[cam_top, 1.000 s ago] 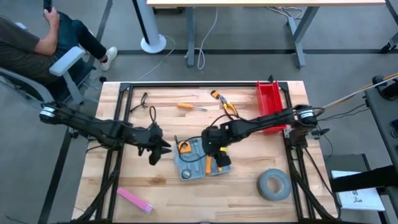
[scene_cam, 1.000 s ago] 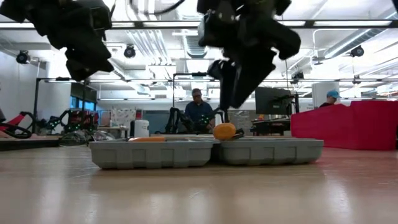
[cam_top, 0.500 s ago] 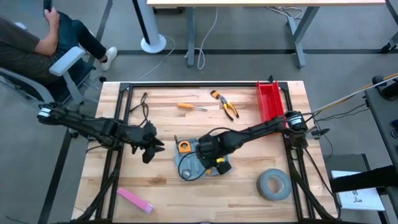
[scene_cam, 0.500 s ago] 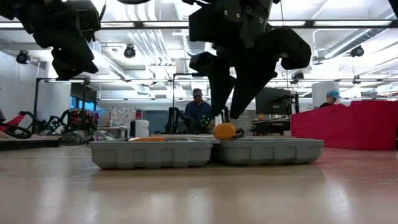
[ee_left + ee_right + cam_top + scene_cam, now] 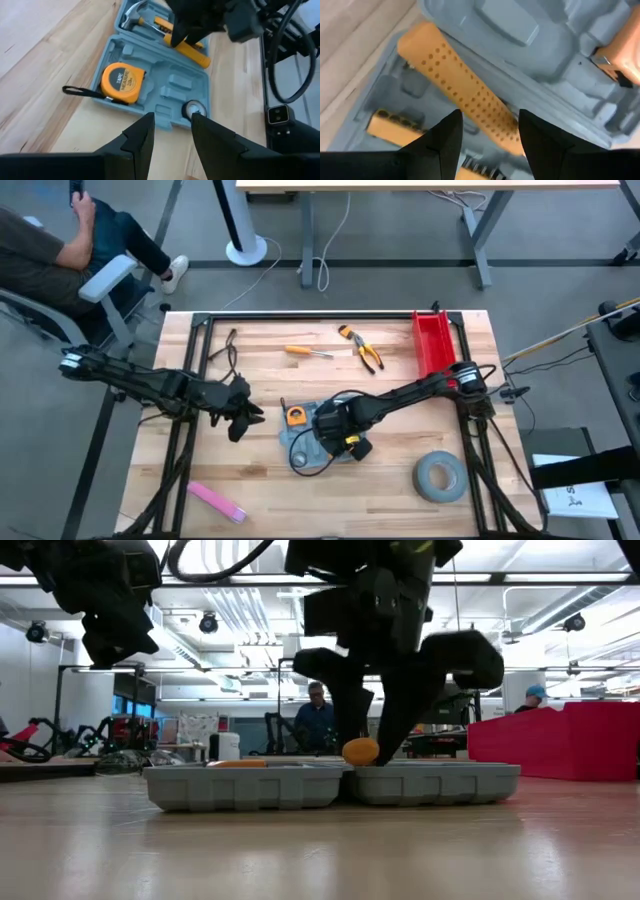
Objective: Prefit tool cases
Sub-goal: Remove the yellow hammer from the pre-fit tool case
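Observation:
The blue-grey tool case [image 5: 305, 435] lies open and flat on the wooden table, seen edge-on in the low view [image 5: 330, 785]. A yellow tape measure [image 5: 122, 82] sits in one half. A hammer's yellow handle [image 5: 455, 80] lies across the case's middle ridge. My right gripper [image 5: 490, 135] points down over the case, open, one finger on each side of that handle [image 5: 360, 751]. My left gripper [image 5: 172, 132] hovers open to the left of the case [image 5: 250, 418], holding nothing. My right gripper comes from above with its fingers [image 5: 445, 142] across the hammer's handle. The handle runs between them and rests on the case. Whether the fingers touch it I cannot tell.
A red bin [image 5: 432, 340] stands at the far right, and a grey tape roll [image 5: 440, 477] lies near the right front. Pliers [image 5: 362, 348] and a screwdriver [image 5: 305, 352] lie behind the case. A pink object [image 5: 217, 502] lies near the front left. A person sits beyond the far left corner.
My right gripper has come down onto the open case, shifting toward the table's near edge while its wrist rolled; its fingers now straddle the hammer's handle. My left gripper drew back a little toward the left edge and rose slightly. The case and tools have stayed put.

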`<state>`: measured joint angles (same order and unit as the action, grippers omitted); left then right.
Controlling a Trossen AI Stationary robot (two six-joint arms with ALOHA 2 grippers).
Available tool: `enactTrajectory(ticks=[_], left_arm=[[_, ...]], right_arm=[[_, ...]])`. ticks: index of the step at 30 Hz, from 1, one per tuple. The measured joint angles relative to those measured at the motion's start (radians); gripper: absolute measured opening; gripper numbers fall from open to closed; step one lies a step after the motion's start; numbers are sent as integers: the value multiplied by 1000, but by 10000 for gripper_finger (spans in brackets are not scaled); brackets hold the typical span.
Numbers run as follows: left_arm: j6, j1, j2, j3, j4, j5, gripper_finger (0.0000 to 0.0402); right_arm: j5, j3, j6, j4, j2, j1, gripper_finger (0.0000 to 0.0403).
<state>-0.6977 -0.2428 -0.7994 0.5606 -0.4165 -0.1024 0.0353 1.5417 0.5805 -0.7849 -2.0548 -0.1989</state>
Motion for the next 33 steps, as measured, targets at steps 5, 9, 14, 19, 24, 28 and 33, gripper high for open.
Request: enactTrajectory(ticks=[5, 9, 14, 19, 24, 28, 33], left_arm=[[-4, 0, 1, 0, -3, 6, 137], [-4, 0, 1, 0, -4, 13, 137], [-2, 0, 0, 0, -4, 12, 137], [-1, 0, 0, 0, -3, 12, 137], [0, 0, 1, 0, -4, 11, 137], [0, 0, 1, 0, -4, 11, 137], [0, 0, 1, 0, -3, 11, 137]], right_arm=[[54, 4, 33, 16, -32, -1, 169], [65, 5, 32, 19, -34, -1, 156], [73, 3, 22, 15, -13, 1, 117], [70, 2, 22, 12, -9, 3, 71], [69, 2, 20, 11, -4, 3, 48], [68, 2, 20, 12, -3, 8, 48], [70, 2, 14, 6, 5, 11, 48]])
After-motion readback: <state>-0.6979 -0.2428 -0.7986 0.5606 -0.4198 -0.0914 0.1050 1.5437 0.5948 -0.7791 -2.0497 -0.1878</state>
